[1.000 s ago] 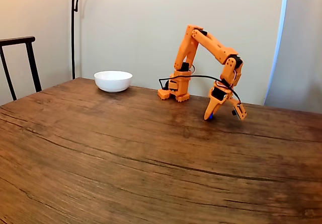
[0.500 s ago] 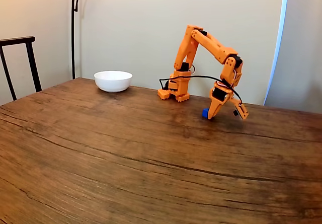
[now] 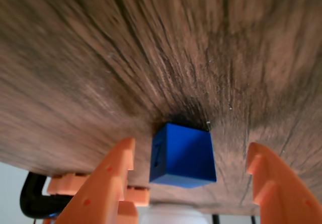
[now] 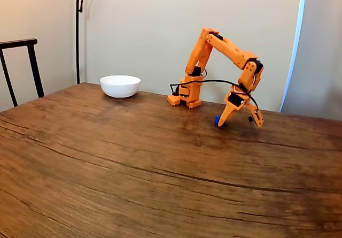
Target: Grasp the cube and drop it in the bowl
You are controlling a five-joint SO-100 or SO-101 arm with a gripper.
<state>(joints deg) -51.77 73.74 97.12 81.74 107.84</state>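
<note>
The tiny bright blue cube (image 3: 182,155) rests on the wooden table (image 4: 133,163). In the wrist view it lies between my two orange fingers (image 3: 113,176), closer to the left one and touching neither. My gripper (image 3: 191,146) is open around it. From the fixed view, the cube (image 4: 218,120) shows by the tip of the left finger, and the gripper (image 4: 240,122) is down at the table at the right back. The white bowl (image 4: 120,85) stands apart at the table's back left.
The arm's orange base (image 4: 184,98) sits at the back edge between bowl and gripper, with a black cable looping off it. A dark chair (image 4: 21,67) and a lamp pole (image 4: 78,29) stand beyond the table's left side.
The gripper has stayed about where it was. The cube, half hidden behind the left finger a second ago, now shows to that finger's left.
</note>
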